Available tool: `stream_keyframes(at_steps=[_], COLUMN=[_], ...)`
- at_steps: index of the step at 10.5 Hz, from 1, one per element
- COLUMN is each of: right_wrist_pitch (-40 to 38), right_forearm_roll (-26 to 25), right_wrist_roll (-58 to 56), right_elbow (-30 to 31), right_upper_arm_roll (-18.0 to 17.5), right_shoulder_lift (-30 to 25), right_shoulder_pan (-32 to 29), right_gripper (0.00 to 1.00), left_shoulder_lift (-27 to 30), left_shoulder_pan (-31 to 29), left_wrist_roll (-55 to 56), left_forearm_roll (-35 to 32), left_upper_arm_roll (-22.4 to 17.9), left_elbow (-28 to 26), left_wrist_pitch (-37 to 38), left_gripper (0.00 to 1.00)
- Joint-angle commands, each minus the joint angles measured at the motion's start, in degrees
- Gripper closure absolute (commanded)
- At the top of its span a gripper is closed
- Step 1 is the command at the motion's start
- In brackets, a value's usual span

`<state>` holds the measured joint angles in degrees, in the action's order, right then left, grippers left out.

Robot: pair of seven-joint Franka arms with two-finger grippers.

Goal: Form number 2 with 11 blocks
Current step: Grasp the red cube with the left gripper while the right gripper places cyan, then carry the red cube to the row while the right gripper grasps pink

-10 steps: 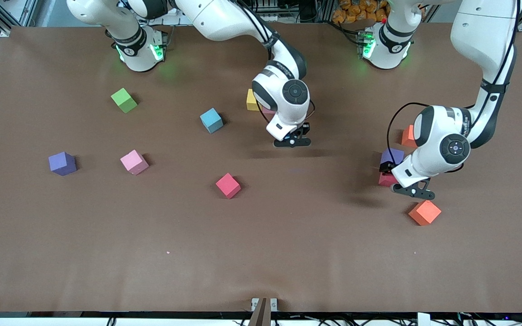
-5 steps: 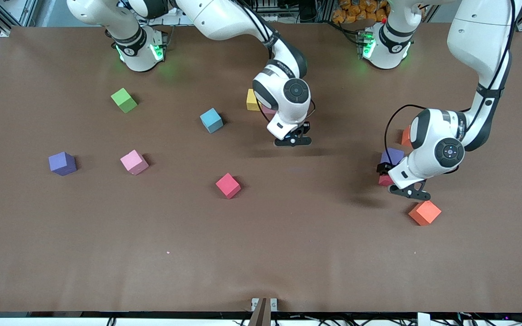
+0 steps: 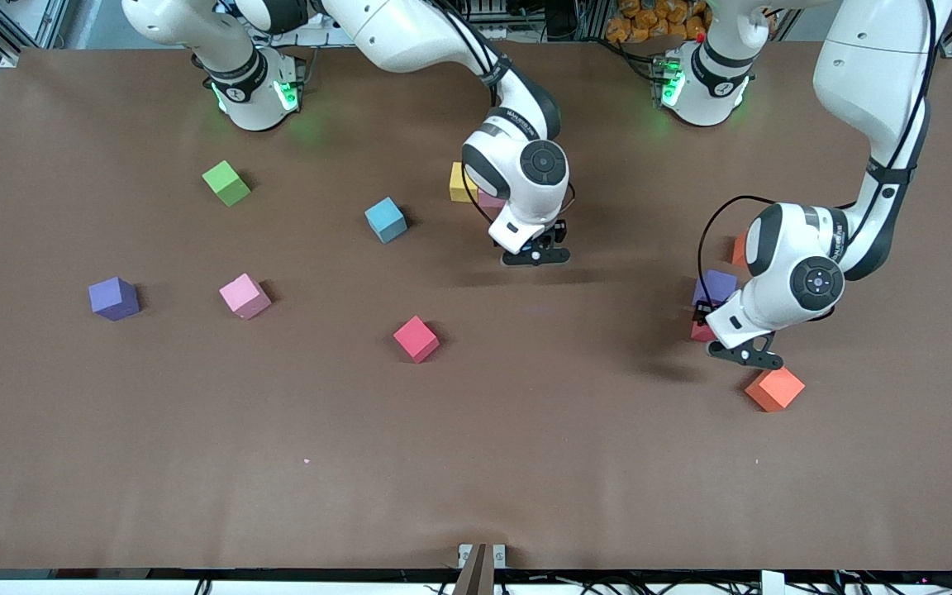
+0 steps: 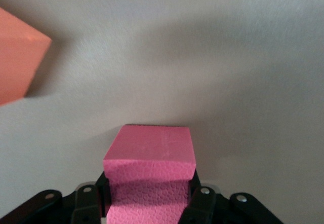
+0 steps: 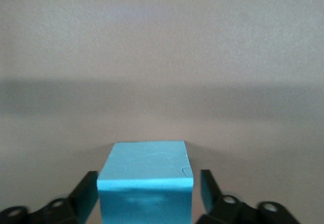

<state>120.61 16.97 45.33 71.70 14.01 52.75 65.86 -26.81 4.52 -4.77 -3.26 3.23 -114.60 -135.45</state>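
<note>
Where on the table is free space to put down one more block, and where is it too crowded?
Bare table lies all along the camera edge, nearer the camera than the red block and orange block. It is crowded around the left gripper, where the purple block and orange block sit close.

**My two arms, both bent down to the table**

My left gripper [image 4: 149,201] sits low, fingers pressed against a pink block [image 4: 150,171]. My right gripper [image 5: 147,196] is down at mid-table, fingers standing slightly apart from a blue block [image 5: 145,183].
</note>
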Motion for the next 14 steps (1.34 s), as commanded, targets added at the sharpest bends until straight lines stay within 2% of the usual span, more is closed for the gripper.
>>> stream_keyframes(at_steps=[1, 2, 4, 7, 8, 11, 13, 14], right_wrist_pitch=[-1.2, -2.5, -7.7, -6.5, -5.3, -4.3, 4.2, 9.4], right_forearm_roll=[-0.8, -0.7, -0.5, -0.6, -0.6, -0.7, -0.8, -0.8], right_wrist_roll=[1.6, 1.7, 0.0, -15.1, -20.0, -37.4, -46.3, -50.5], right_elbow=[-1.2, -1.2, -0.9, 11.0, 13.1, 13.9, 19.1, 21.7], right_upper_arm_roll=[0.6, 1.4, 5.5, 5.9, 5.9, 5.9, 5.8, 5.8], right_shoulder_lift=[-1.9, -3.6, -6.4, -15.5, -17.6, -17.1, -17.0, -16.9], right_shoulder_pan=[-0.6, -1.4, -1.7, -7.1, -9.7, -15.4, -15.8, -15.6], right_gripper=[0.0, 0.0, 0.0, 0.0, 0.0, 0.0, 0.0, 0.0], left_shoulder_lift=[1.7, 2.1, 2.9, 4.0, 4.1, 4.9, 4.9, 4.9], left_shoulder_pan=[2.7, 4.0, 6.5, 6.6, 6.7, 8.3, 10.2, 12.2], left_wrist_roll=[1.9, 4.4, 13.2, 22.8, 27.9, 40.5, 55.4, 64.3], left_forearm_roll=[3.9, 5.4, 5.6, 5.8, 5.9, 5.9, 5.9, 5.8], left_upper_arm_roll=[-0.5, -0.2, 1.4, 5.5, 7.3, 12.0, 14.9, 15.0], left_elbow=[1.5, 2.5, 4.0, 3.9, 3.9, 3.9, 4.2, 4.7], left_wrist_pitch=[1.5, 2.9, 5.5, 6.8, 7.7, 8.8, 8.8, 8.8], left_gripper=[1.0, 1.0, 1.0, 1.0, 1.0, 1.0, 1.0, 1.0])
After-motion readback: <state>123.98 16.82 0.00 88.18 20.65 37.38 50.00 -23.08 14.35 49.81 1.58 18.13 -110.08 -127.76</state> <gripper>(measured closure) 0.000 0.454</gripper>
